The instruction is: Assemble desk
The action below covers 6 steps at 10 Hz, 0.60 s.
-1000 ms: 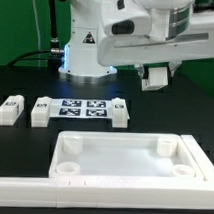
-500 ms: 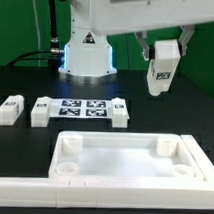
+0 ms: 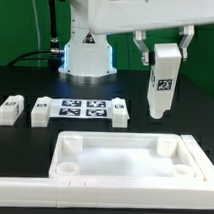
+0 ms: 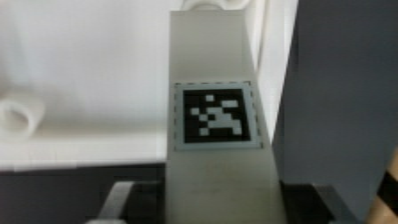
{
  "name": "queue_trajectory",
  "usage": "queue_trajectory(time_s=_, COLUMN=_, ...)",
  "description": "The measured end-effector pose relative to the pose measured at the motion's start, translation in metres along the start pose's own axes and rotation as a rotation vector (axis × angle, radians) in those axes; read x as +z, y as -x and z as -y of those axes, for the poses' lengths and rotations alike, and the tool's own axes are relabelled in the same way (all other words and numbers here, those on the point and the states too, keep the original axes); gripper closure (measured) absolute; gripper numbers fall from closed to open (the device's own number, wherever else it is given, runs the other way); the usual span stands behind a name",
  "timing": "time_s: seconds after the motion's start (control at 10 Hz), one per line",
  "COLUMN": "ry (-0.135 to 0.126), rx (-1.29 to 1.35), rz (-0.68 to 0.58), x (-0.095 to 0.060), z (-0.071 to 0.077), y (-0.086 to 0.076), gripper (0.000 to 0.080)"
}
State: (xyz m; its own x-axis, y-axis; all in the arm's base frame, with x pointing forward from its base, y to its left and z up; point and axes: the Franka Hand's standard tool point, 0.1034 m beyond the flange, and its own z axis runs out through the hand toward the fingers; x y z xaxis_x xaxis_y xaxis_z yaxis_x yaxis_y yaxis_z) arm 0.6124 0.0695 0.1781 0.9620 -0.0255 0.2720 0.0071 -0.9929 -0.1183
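Claw (image 3: 164,47) is clamped on the upper end of one leg (image 3: 161,89). The leg hangs upright in the air near the desk top's (image 3: 114,139) far corner socket (image 3: 166,144), on the exterior view's right. It's a white square post with a black-white tag. Probably light, stiff, slick plastic, so grip the flat sides up high.

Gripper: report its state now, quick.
Gripper: closed on a white tagged leg, held upright in the air, clear of the desk top.
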Motion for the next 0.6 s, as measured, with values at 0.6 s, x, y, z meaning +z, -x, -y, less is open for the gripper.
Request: queue_trajectory(time_s=0.6, ry=-0.003, rx=-0.01, rz=-0.347, x=0.003, z=0.011, y=-0.031, gripper=0.0509)
